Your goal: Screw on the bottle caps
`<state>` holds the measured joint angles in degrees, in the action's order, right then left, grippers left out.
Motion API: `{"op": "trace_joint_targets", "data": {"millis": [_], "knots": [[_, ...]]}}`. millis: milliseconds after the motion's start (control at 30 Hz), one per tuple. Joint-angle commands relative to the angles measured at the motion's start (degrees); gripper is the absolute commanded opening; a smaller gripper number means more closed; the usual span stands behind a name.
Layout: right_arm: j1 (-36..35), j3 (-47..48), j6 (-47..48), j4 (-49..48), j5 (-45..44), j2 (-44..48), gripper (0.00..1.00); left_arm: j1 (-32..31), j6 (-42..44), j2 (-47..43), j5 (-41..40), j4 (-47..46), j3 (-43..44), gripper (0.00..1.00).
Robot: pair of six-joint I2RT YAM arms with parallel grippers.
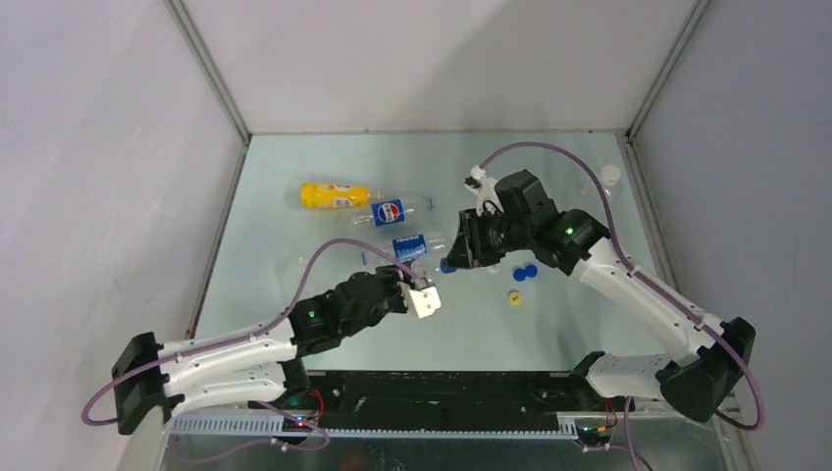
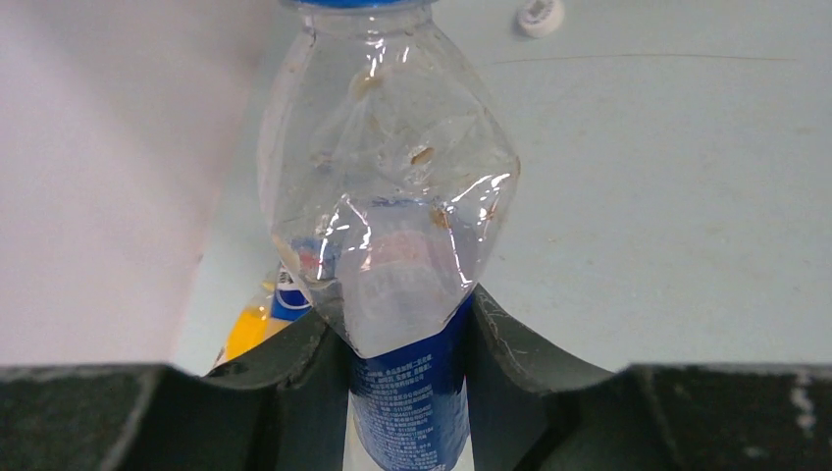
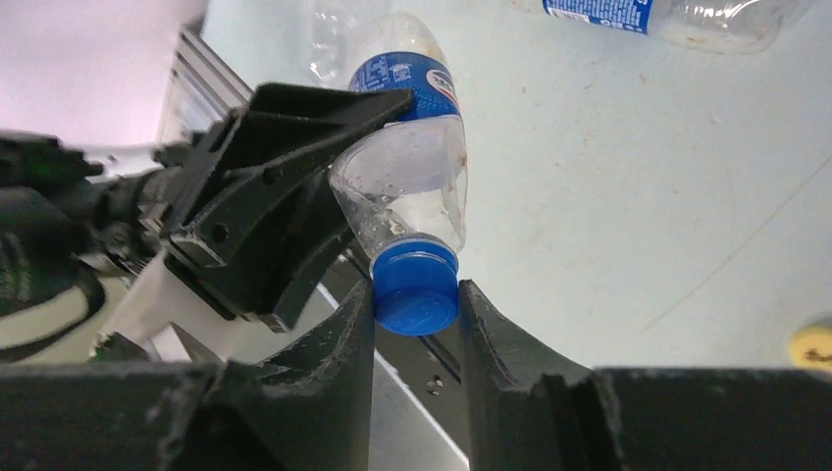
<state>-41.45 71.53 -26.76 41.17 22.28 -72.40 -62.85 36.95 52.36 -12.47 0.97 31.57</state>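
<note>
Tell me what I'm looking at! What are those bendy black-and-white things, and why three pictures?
Those are two robot arms bolted to a table. One picture looks down from above; the other two come from cameras on the wrists. Each arm ends in a two-fingered pincher, its end effector. The left end effector squeezes a clear bottle. The right end effector pinches the blue cap on its neck. On the table lie an orange bottle, a labelled bottle, two loose blue caps and a yellow cap.
</note>
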Motion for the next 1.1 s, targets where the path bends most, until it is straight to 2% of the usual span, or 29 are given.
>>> {"op": "trace_joint_targets", "data": {"millis": [0,33,67,167,233,367,500,633,767,1067], "knots": [[0.83,-1.28,-10.39,-9.82,-3.04,3.01,0.32,-2.49,0.72,-2.49,-5.80,-14.01,1.32,0.15],[0.89,-1.29,-9.26,-10.29,-2.88,3.69,0.36,-2.42,0.00,-2.33,-5.85,-12.94,1.76,0.14],[0.87,-1.28,-6.35,-11.08,-2.74,5.06,0.46,-2.35,-0.46,-2.04,-5.60,-10.91,2.21,0.14],[0.87,-1.23,1.20,-11.54,-2.67,8.69,0.62,-0.73,-3.43,-1.59,-2.77,-5.46,3.21,0.14],[0.90,-1.24,8.35,-10.83,-2.24,10.66,0.66,1.19,-5.33,-1.59,3.22,-2.32,4.21,0.14],[0.77,-1.17,26.20,-7.20,2.90,14.46,0.68,5.71,-6.04,-1.74,16.63,5.81,7.01,0.14],[-1.52,-1.37,51.69,-0.18,7.71,17.69,0.69,9.54,-4.62,-0.85,29.94,13.24,10.86,0.15],[-5.47,-1.65,67.88,4.33,7.55,19.53,0.68,11.02,-2.47,2.60,37.88,19.86,15.69,0.15],[-8.95,-1.65,76.02,6.03,6.10,19.48,0.68,11.16,-0.69,5.31,42.59,23.46,19.12,0.16],[-11.93,-1.65,80.56,7.66,6.10,17.62,0.62,11.05,0.65,7.20,45.23,25.36,21.33,0.16]]}}
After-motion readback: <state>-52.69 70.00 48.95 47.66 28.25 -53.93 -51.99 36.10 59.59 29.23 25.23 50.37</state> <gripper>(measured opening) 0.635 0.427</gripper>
